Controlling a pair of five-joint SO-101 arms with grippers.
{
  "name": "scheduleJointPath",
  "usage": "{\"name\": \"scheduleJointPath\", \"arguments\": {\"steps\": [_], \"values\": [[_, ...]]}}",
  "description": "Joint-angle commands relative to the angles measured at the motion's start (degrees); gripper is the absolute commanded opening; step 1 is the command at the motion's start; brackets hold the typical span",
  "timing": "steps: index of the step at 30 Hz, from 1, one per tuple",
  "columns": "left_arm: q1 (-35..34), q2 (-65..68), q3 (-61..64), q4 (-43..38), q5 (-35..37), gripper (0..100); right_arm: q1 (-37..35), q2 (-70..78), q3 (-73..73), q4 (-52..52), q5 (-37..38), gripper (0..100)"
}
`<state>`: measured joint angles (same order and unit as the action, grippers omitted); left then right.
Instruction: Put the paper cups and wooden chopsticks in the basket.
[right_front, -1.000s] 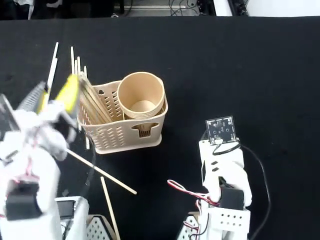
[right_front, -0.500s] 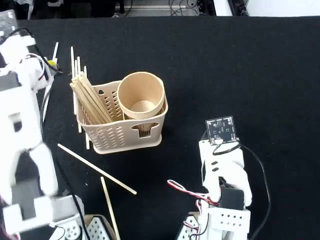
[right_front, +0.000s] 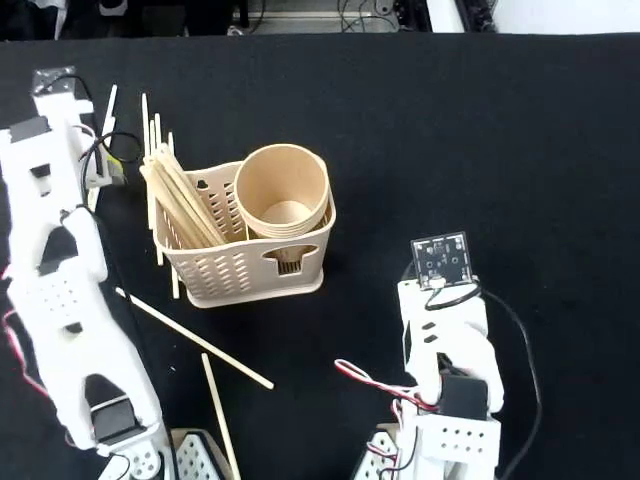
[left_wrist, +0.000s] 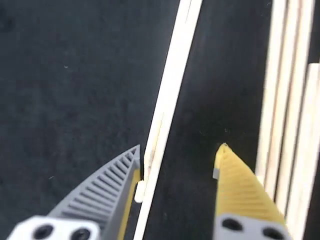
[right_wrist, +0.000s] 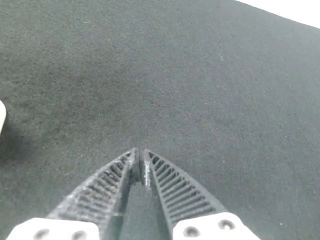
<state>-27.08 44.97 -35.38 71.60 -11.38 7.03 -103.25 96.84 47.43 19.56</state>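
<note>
1. Black cloth worktop (right_front: 480, 140), cables & gear along the far edge.
2. Basket (right_front: 240, 268) upright, left of centre. Paper cups (right_front: 283, 190) nested in its right part. Bundle of wooden chopsticks (right_front: 182, 200) leaning in the left part, tips poking out over the rim toward the far left. Prob. slanted because too long to lie inside.
3. Loose on the cloth:
   - diagonal stick (right_front: 195, 338) just in front of the basket;
   - another stick (right_front: 220, 415) nearer the arm bases;
   - a few flat sticks (right_front: 147, 125) beside the basket's left wall;
   - two far-left sticks, lying together, a bit apart from those.
4. Left arm (right_front: 55, 250) stretched along the left edge, wrist above the far-left sticks. Left jaws spread, straddling those sticks (left_wrist: 167, 110). Grey finger (left_wrist: 112, 185) touching or just beside them, can't tell which. Yellow finger (left_wrist: 240, 190) apart on the other side, near the neighbour sticks (left_wrist: 287, 100). Nothing pinched yet. Set crosswise to the sticks, presumably to bracket such thin things before closing.
5. Right arm (right_front: 445, 330) folded back near the front. Right jaws pressed together, empty, over bare cloth. Likely parked clear of the basket side.
6. Judgement: cups done, a good share of sticks in, several left. Step in hand: pickup of the far-left sticks.
7. Next move calls for a low, centred close. Risks: thin stick skidding off the grey finger, or the yellow finger nudging the neighbours.
</note>
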Motion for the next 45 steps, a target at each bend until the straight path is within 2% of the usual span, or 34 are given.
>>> {"name": "scheduleJointPath", "arguments": {"steps": [1, 6, 11, 12, 17, 22, 26, 34, 38, 42, 45], "values": [[-0.57, 11.87, -22.37, 10.64, -0.7, 24, -0.7, -1.54, -0.22, -0.7, 0.62, 1.5], [-0.84, 25.41, -42.86, 20.92, -0.97, 21, -0.7, -1.54, -0.22, -0.7, 0.62, 1.5], [-0.48, 35.87, -60.09, 29.1, -6.77, 6, -0.7, -1.54, -0.22, -0.7, 0.62, 1.5], [-0.48, 37.01, -60.7, 29.27, -7.65, 2, -0.7, -1.54, -0.22, -0.7, 0.62, 1.5], [-0.92, 35.87, -59.65, 29.27, -7.91, 3, -0.7, -1.54, -0.22, -0.7, 0.62, 1.5], [-0.92, 29.1, -59.38, 29.54, -2.29, 3, -0.7, -1.63, -0.22, -0.7, 0.62, 1.5], [0.4, 17.14, -51.82, 29.63, 2.02, 3, -0.7, -1.63, -0.22, -0.79, 0.62, 1.5], [4.0, -23.47, -8.4, 29.1, 2.11, 3, -0.7, -1.54, -0.22, -0.79, 0.62, 1.5], [3.56, -39.74, 3.12, 27.52, 1.67, 3, -0.7, -1.63, -0.22, -0.79, 0.62, 1.5], [1.01, -44.22, 10.59, 16.97, -1.58, 3, -0.7, -1.63, -0.22, -0.7, 0.62, 1.5], [0.22, -39.3, 16.13, 8.88, -3.16, 12, -0.7, -1.63, -0.22, -0.7, 0.62, 1.5]]}}
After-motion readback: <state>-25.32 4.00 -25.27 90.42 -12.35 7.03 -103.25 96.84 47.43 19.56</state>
